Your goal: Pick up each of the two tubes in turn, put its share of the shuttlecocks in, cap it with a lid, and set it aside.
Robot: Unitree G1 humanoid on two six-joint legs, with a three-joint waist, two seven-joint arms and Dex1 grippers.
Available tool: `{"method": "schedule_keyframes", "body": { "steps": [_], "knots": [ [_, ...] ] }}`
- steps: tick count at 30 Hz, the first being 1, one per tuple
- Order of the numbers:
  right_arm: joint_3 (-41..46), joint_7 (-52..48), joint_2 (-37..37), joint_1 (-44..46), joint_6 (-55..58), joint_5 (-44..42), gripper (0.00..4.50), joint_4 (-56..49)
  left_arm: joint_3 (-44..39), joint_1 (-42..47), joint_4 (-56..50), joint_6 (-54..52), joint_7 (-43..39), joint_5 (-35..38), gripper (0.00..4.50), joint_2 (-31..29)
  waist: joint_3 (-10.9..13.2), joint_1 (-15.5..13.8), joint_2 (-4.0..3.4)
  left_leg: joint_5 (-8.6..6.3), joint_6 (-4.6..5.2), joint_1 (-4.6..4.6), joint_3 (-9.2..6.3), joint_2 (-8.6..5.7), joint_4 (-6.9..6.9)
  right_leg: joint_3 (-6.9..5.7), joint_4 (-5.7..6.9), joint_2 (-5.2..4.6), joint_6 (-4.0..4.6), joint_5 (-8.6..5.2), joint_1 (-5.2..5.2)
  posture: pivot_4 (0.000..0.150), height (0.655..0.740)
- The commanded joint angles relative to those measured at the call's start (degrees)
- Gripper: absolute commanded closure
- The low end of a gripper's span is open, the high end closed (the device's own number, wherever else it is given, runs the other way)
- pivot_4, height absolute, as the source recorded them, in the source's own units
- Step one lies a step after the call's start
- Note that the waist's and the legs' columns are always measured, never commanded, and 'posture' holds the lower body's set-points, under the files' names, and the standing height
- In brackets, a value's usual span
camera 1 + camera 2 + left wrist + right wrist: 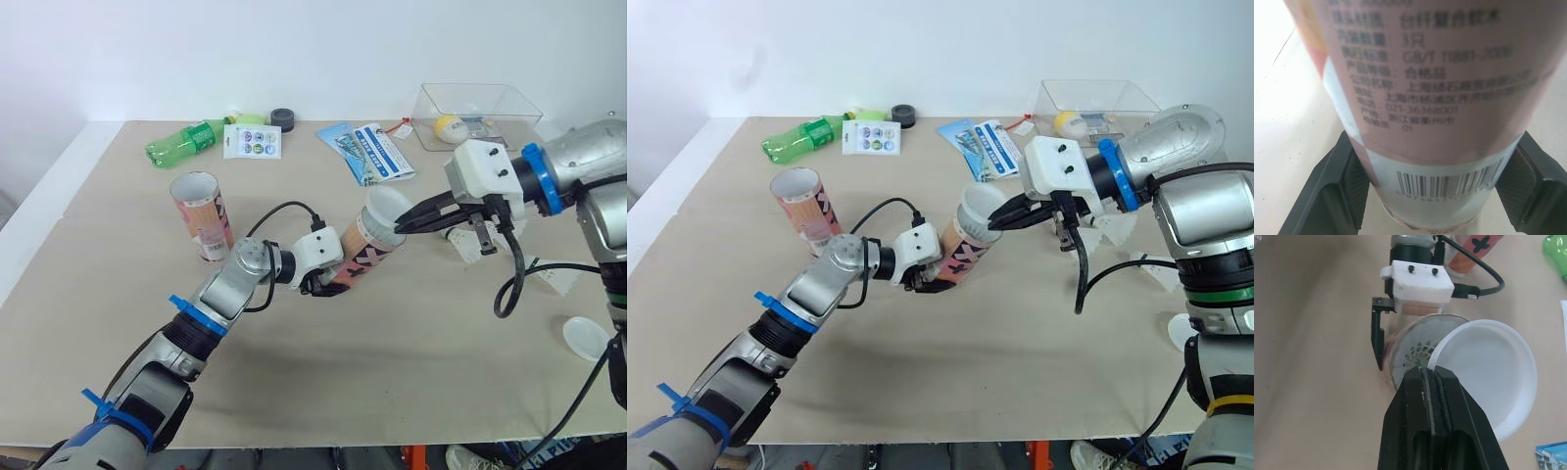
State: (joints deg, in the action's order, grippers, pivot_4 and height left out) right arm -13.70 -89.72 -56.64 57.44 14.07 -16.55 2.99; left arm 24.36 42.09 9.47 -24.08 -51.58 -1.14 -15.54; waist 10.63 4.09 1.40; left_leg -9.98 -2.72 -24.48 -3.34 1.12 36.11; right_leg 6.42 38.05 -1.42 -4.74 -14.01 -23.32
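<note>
My left gripper (318, 284) is shut on the lower end of a pink printed tube (364, 253), held tilted with its open mouth up and to the right. Its fingers (1332, 186) clamp the tube (1425, 98) at the barcode. My right gripper (404, 223) is shut on the rim of a white lid (389, 208), which rests half over that mouth. Beside the lid (1488, 377), a white shuttlecock (1418, 350) shows inside the tube. The second tube (201, 215) stands upright and open at the left. Another white lid (586, 338) lies at the table's right edge.
Loose white shuttlecocks (549, 276) lie under my right arm. Along the back sit a green bottle (181, 144), a card pack (253, 141), a black roll (283, 119), blue leaflets (370, 152) and a clear box (477, 113) holding a yellow ball.
</note>
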Motion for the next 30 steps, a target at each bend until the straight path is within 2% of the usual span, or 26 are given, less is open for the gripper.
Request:
{"method": "schedule_keyframes", "body": {
  "steps": [1, 5, 11, 19, 30],
  "knots": [
    [-0.3, -2.8, 0.4, 2.5, -2.4, -0.2, 4.44, 0.8, -2.3, -1.3, -1.2, -0.1, 2.3, 1.7, 1.53, 2.1, 0.0, 0.0, 0.0, 0.0, 0.0, 0.0, -0.01, 0.0, 0.0, 0.0, 0.0, 0.0, 0.0, 0.0, 0.01, 0.15, 0.74],
    [-0.9, -2.8, 1.3, 4.9, -3.1, -1.0, 4.44, 1.8, -7.3, -4.9, -2.3, 1.9, 5.0, 6.7, 1.53, 6.6, 0.0, 0.0, -0.04, 0.0, 0.0, 0.0, 0.01, 0.0, 0.01, 0.0, 0.0, -0.02, 0.0, 0.01, 0.0, 0.15, 0.74],
    [-2.2, -2.8, 1.2, 6.6, -1.8, -4.1, 4.44, -0.6, -8.2, -12.9, -2.3, 11.8, 7.6, 7.8, 1.53, 9.6, 0.1, 0.0, -0.1, 0.0, 0.0, 0.03, -0.03, 0.02, -0.14, -0.01, 0.01, 0.02, 0.31, 0.12, -0.03, 0.15, 0.74],
    [-7.3, -2.8, -0.8, 10.8, -5.2, -4.2, 4.44, 0.1, -5.2, -17.4, 5.1, 27.1, 9.5, 2.4, 1.53, 8.6, 0.0, 0.0, -0.14, 0.02, -0.02, 0.1, 0.01, 0.02, -0.13, 0.0, 0.01, 0.01, 0.13, 0.04, 0.0, 0.15, 0.74],
    [-17.2, -2.8, -3.8, 16.0, -7.1, -8.9, 4.44, 0.5, -5.7, -16.0, 9.8, 26.5, 5.5, 4.6, 1.53, 9.0, 0.0, 0.0, -0.27, 0.02, -0.01, 0.2, 0.06, 0.03, -0.13, 0.0, 0.0, 0.01, 0.15, 0.03, 0.07, 0.15, 0.74]
  ]
}}
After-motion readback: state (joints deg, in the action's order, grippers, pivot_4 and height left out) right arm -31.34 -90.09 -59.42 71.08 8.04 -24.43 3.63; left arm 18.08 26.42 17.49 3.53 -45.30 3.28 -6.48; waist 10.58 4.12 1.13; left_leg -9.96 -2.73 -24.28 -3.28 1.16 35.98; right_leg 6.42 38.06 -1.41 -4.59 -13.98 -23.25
